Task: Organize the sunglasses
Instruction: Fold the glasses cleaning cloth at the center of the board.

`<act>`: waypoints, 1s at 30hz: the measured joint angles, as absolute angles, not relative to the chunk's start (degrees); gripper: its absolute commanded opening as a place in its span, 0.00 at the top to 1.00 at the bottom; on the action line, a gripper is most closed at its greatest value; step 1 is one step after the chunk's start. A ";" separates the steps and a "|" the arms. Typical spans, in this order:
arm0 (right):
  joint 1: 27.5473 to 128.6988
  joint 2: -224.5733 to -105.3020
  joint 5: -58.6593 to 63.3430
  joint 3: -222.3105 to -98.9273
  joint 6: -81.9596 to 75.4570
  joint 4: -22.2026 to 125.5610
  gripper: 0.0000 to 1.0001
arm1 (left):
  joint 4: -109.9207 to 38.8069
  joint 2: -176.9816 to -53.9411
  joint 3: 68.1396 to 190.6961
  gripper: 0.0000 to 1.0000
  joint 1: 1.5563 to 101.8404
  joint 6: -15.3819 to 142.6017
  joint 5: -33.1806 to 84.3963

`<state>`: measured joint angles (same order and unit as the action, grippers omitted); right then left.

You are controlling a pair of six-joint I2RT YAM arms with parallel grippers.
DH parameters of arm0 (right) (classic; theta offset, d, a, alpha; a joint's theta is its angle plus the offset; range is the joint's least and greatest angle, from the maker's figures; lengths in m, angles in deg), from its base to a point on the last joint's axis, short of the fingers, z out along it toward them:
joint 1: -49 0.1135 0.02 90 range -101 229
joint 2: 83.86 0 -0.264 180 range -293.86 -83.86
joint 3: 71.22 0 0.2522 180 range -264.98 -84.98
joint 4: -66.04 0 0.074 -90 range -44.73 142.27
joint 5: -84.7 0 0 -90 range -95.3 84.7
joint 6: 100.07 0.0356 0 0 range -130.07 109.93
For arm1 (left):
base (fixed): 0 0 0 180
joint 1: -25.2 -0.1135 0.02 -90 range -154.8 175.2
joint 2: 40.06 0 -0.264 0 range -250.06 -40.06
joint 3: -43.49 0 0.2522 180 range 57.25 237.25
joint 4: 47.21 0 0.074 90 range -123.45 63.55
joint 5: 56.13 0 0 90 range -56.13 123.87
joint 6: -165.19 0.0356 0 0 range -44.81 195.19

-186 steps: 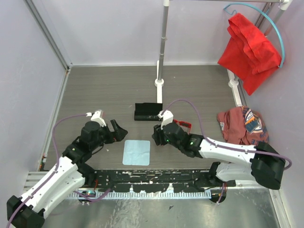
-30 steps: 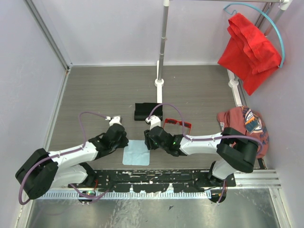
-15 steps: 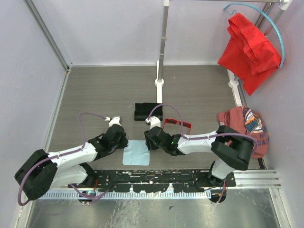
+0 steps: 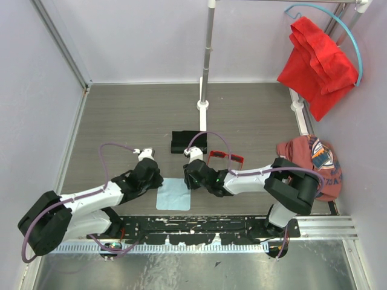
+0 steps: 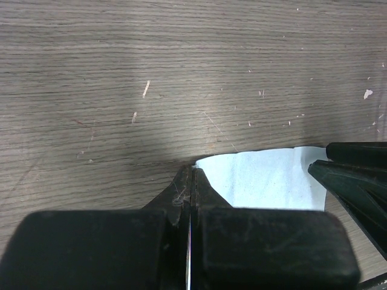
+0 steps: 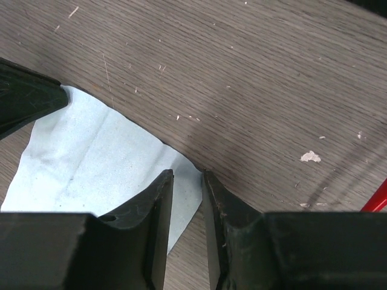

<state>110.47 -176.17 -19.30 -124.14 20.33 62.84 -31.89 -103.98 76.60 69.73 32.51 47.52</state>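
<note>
Left claw (image 5: 192, 173): clenched on the cloth (image 5: 266, 178) corner.
Right claw (image 6: 187, 179): narrowly parted, straddling another corner.
Sunglasses (image 4: 236, 159): you see them partly behind the cable (image 4: 211, 134).

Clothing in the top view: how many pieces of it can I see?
2. A red garment hangs on a blue hanger at the upper right; a faded red shirt lies crumpled at the table's right edge. None seems hidden.

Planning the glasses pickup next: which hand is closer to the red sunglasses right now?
Right. The right hand is at the cloth's far right corner, with the sunglasses just to its right; the left hand is at the opposite far corner, farther away.
</note>
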 measured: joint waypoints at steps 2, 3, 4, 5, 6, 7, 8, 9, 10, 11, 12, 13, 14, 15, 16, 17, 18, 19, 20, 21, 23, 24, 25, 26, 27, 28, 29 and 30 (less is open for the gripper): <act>110.45 -176.28 -19.19 -124.14 20.39 63.00 0.73 | -31.89 -103.84 76.60 1.00 69.71 32.51 47.54; 110.43 -176.39 -19.12 -124.14 20.50 63.15 0.73 | -31.87 -103.82 76.58 1.00 69.71 32.51 47.54; 110.40 -176.45 -19.10 -124.14 20.52 63.26 0.74 | -31.89 -103.82 76.58 1.00 69.71 32.51 47.54; 110.38 -176.52 -19.12 -124.14 20.59 63.39 0.76 | -31.87 -103.82 76.58 1.00 69.71 32.51 47.54; 110.38 -176.52 -19.10 -124.14 20.63 63.41 0.79 | -31.89 -103.82 76.58 1.00 69.71 32.51 47.54; 110.38 -176.52 -19.12 -124.14 20.76 63.39 0.82 | -31.89 -103.82 76.58 1.00 69.73 32.51 47.54; 110.38 -176.52 -19.12 -124.14 20.81 63.35 0.84 | -31.89 -103.82 76.58 1.00 69.71 32.51 47.54; 110.38 -176.54 -19.15 -124.14 20.89 63.30 0.88 | -31.89 -103.82 76.58 1.00 69.71 32.51 47.54; 110.38 -176.61 -19.19 -124.14 20.98 63.26 0.91 | -31.89 -103.82 76.58 1.00 69.71 32.49 47.54; 110.38 -176.63 -19.30 -124.16 21.07 63.21 0.95 | -31.89 -103.82 76.58 1.00 69.71 32.51 47.54; 110.38 -176.65 -19.41 -124.19 21.24 63.08 0.98 | -31.89 -103.82 76.58 1.00 69.71 32.51 47.54; 110.38 -176.65 -19.47 -124.23 21.29 62.97 0.99 | -31.89 -103.82 76.58 1.00 69.73 32.51 47.54; 110.38 -176.76 -19.65 -124.29 21.33 62.89 0.99 | -31.91 -103.82 76.54 1.00 69.71 32.51 47.54; 110.38 -176.83 -19.80 -124.45 21.33 62.78 0.99 | -31.93 -103.82 76.52 1.00 69.71 32.54 47.54; 110.38 -176.89 -20.02 -124.64 21.29 62.51 0.99 | -32.02 -103.84 76.41 1.00 69.71 32.58 47.52; 110.38 -176.91 -20.19 -124.75 21.18 62.32 0.99 | -32.15 -103.84 76.30 1.00 69.71 32.65 47.54; 110.38 -176.91 -20.44 -124.86 21.00 62.06 0.99 | -32.28 -103.87 76.21 1.00 69.71 32.73 47.54; 110.38 -176.91 -20.70 -124.97 20.65 61.86 0.99 | -32.33 -103.87 76.21 1.00 69.73 32.82 47.54; 110.38 -176.91 -21.03 -125.08 20.24 61.62 0.99 | -32.57 -103.87 76.21 1.00 69.71 32.97 47.58; 110.38 -176.91 -21.40 -125.30 19.85 61.31 0.99 | -32.85 -103.87 76.21 1.00 69.73 33.13 47.63; 110.16 -176.91 -22.01 -125.80 18.86 60.74 0.99 | -33.64 -103.87 76.21 1.00 69.73 33.50 47.87; 109.92 -176.91 -22.14 -126.04 18.49 60.72 0.99 | -33.97 -103.84 76.23 1.00 69.73 33.74 48.02; 109.55 -176.91 -22.16 -126.37 18.01 60.70 0.99 | -34.23 -103.87 76.23 1.00 69.71 34.07 48.20; 109.03 -176.91 -22.14 -126.74 17.42 60.74 0.99 | -34.60 -103.87 76.23 1.00 69.71 34.48 48.46; 108.37 -176.91 -22.10 -127.09 16.92 60.85 0.99 | -34.93 -103.93 76.32 1.00 69.73 34.85 48.76; 107.82 -176.91 -22.07 -127.35 16.54 60.98 0.99 | -35.21 -104.06 76.41 1.00 69.71 35.14 49.00; 107.10 -176.93 -21.94 -127.59 16.04 61.18 0.99 | -35.65 -104.35 76.58 1.00 69.71 35.57 49.31; 106.43 -177.00 -21.79 -127.77 15.52 61.49 0.99 | -36.20 -104.78 76.91 1.00 69.73 36.08 49.68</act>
<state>106.43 -177.00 -21.79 -127.77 15.52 61.49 -36.20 -104.78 76.91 69.73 36.08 49.68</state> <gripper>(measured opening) 0.028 0.007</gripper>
